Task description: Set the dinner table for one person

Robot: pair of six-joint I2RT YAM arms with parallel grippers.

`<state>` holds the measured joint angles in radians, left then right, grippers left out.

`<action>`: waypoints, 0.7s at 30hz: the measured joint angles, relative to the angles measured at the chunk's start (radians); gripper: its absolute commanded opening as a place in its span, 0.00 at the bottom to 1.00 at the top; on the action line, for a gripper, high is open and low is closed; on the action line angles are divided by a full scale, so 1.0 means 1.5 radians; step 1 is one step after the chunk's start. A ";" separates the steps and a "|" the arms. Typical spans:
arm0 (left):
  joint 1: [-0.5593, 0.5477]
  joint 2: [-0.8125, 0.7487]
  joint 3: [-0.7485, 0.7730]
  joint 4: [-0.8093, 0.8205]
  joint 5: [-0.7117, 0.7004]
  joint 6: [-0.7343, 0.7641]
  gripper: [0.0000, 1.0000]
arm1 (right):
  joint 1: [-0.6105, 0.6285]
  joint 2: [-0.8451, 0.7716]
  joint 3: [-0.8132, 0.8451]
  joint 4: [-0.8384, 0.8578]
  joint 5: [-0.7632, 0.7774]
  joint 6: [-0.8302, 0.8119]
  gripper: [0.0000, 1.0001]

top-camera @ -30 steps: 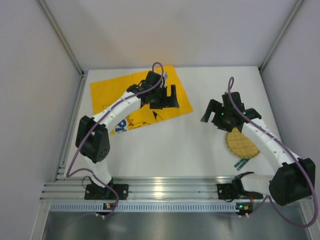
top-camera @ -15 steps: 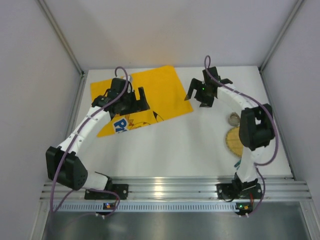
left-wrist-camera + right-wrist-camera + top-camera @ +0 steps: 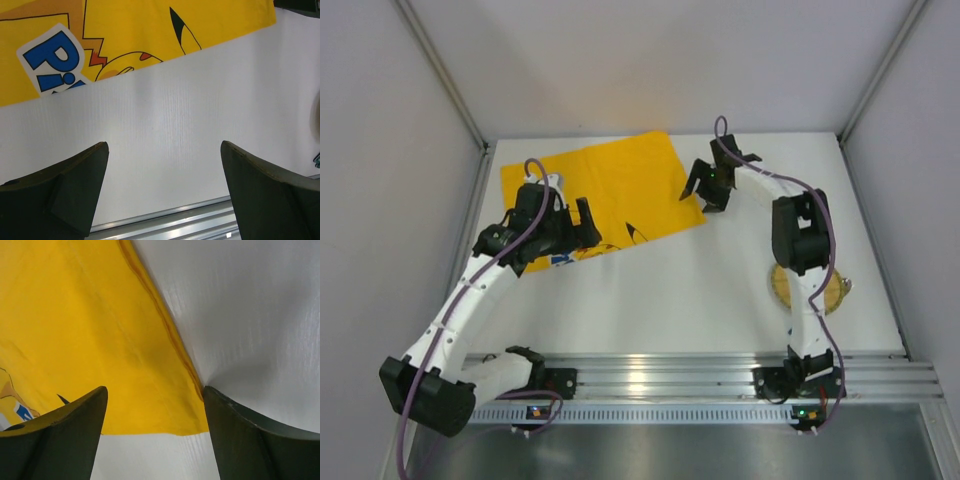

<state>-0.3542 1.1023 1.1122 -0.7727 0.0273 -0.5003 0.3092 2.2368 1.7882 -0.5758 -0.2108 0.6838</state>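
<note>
The white dinner table (image 3: pixel 700 290) carries a yellow cartoon-printed placemat (image 3: pixel 610 180) at the back left. My left gripper (image 3: pixel 582 228) is open and empty over the placemat's near edge. In the left wrist view it (image 3: pixel 164 145) frames bare table (image 3: pixel 175 125), with the placemat (image 3: pixel 150 30) beyond. My right gripper (image 3: pixel 710 190) is open and empty just above the placemat's right corner. The right wrist view shows it (image 3: pixel 154 389) straddling that corner (image 3: pixel 125 340). A woven yellow plate (image 3: pixel 782 288) lies at the right, partly hidden by my right arm.
Small dark utensils lie at the plate's near side. Aluminium rails (image 3: pixel 650 375) run along the near edge. Grey walls close in the table on the left, back and right.
My right gripper has swung from above the plate to the placemat's right corner. My left gripper has moved left and nearer, to the placemat's near edge. Both stay open.
</note>
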 measured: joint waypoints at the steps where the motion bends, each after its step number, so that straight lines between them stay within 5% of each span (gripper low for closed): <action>1: 0.000 -0.001 -0.003 -0.002 -0.001 0.000 0.99 | 0.002 0.002 0.000 -0.001 -0.005 0.000 0.74; 5: 0.000 0.009 -0.005 -0.007 -0.003 -0.003 0.99 | 0.017 0.002 -0.017 0.004 -0.022 -0.002 0.58; 10: 0.000 0.013 -0.006 -0.005 -0.002 -0.008 0.98 | 0.044 -0.013 -0.070 0.008 -0.047 -0.017 0.03; 21: 0.000 0.026 -0.033 0.010 0.001 -0.014 0.98 | 0.021 -0.195 -0.329 -0.013 -0.008 -0.040 0.00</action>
<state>-0.3542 1.1412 1.0626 -0.7570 0.0284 -0.5217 0.3412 1.9450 1.2942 -0.5961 -0.2234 0.6235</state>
